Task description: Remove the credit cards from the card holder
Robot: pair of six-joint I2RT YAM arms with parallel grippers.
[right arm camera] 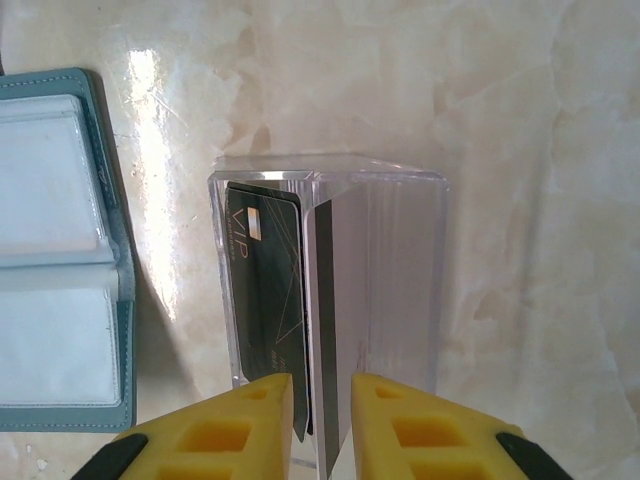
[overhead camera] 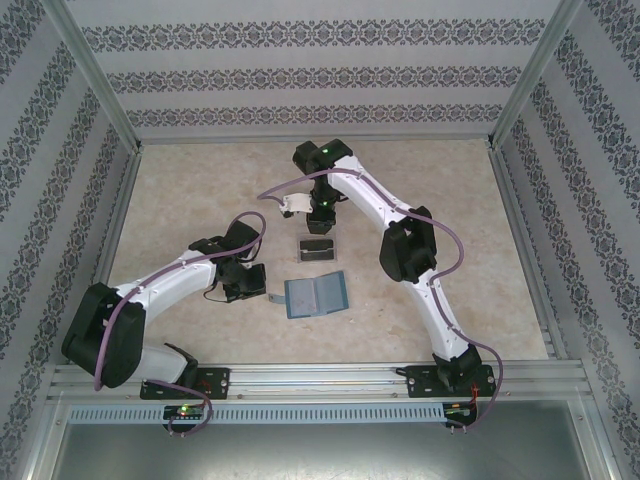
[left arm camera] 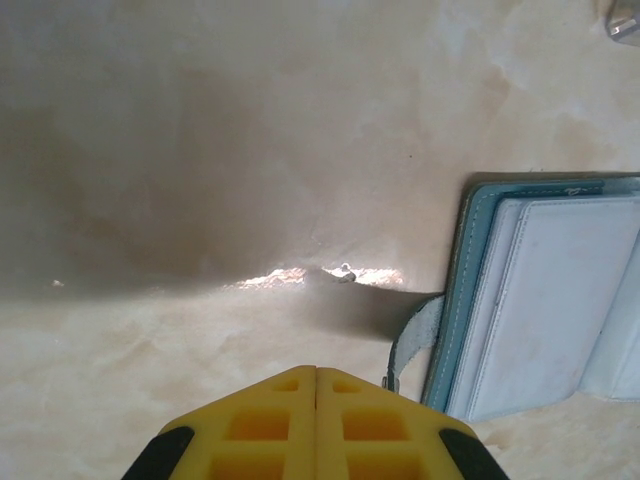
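Table (overhead camera: 200, 200): pale marbled top, patterned walls on three sides.

Right arm (overhead camera: 400, 240) reaches from the near right corner towards the middle and bends back down over a clear stand (overhead camera: 316, 248). Left arm (overhead camera: 150, 290) lies low from the near left corner, its wrist just left of the wallet (overhead camera: 316, 294).

Wallet: teal, open flat near the table's middle, inner side up, with pale clear pockets showing in both wrist views. It is close on the near side of the stand but not touching it.

Stand: see-through plastic, upright on the table. Cards (right arm camera: 290, 320) sit inside it on edge. One is dark, marked VIP; behind it is a grey one (right arm camera: 345, 300) with a dark band. Both are out of the wallet.

Right gripper (right arm camera: 322, 380): yellow fingers a little apart, at the far side of the stand, with the cards' edges in the gap. Cannot tell whether the pads press on the cards or stand clear of them.

Left gripper (left arm camera: 316, 370): fingers pressed together, nothing between them, low over bare table.

Strap (left arm camera: 412, 335): thin tab curling out from the wallet's edge, just beside the left fingertips. Contact cannot be judged.
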